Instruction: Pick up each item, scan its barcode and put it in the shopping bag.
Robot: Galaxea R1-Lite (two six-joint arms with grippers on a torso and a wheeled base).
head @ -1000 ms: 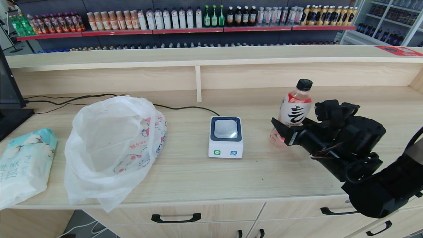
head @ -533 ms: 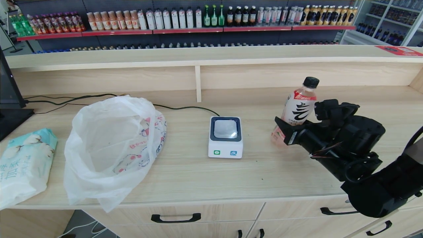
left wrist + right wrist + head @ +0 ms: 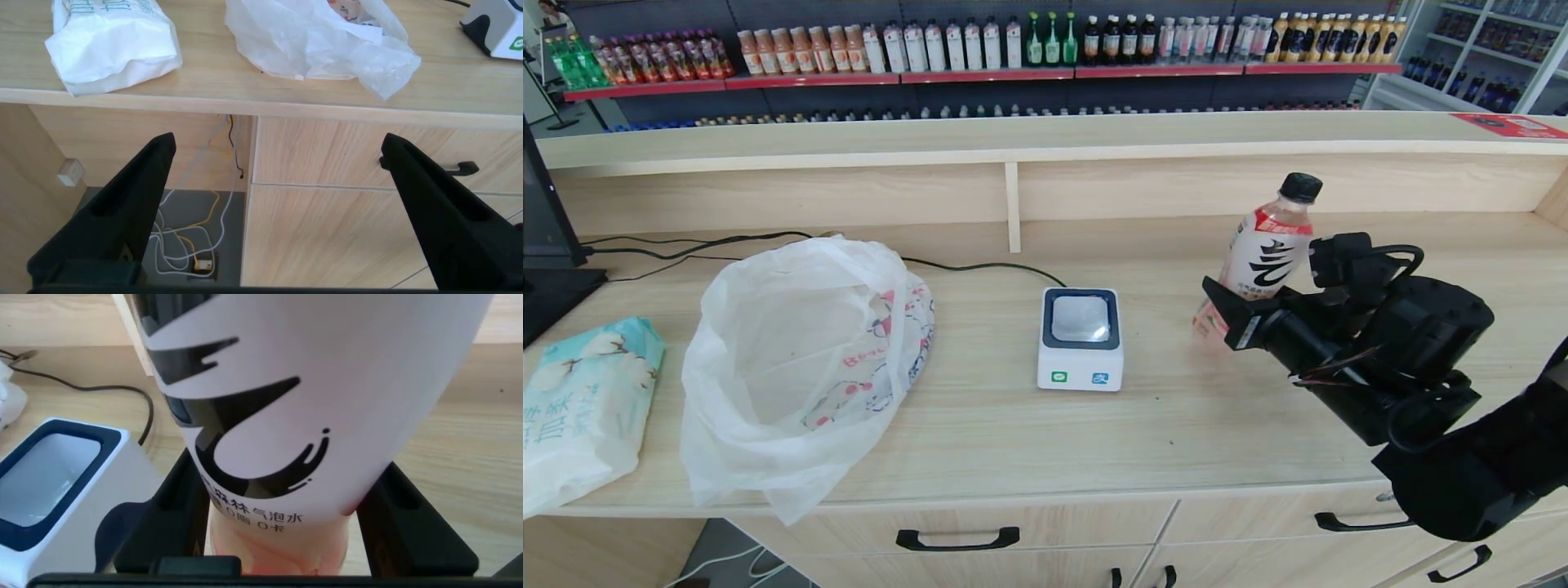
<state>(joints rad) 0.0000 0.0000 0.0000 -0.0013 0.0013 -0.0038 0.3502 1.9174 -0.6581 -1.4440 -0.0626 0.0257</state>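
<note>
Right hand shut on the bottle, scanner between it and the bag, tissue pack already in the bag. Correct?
No. Head view: the tissue pack lies on the counter beside the bag, not in it. Right hand shut on the bottle, scanner between: correct.

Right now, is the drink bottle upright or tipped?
Tipped. In the head view the drink bottle leans, its black cap further toward the robot's right than its base, which the right tool grips.
</note>
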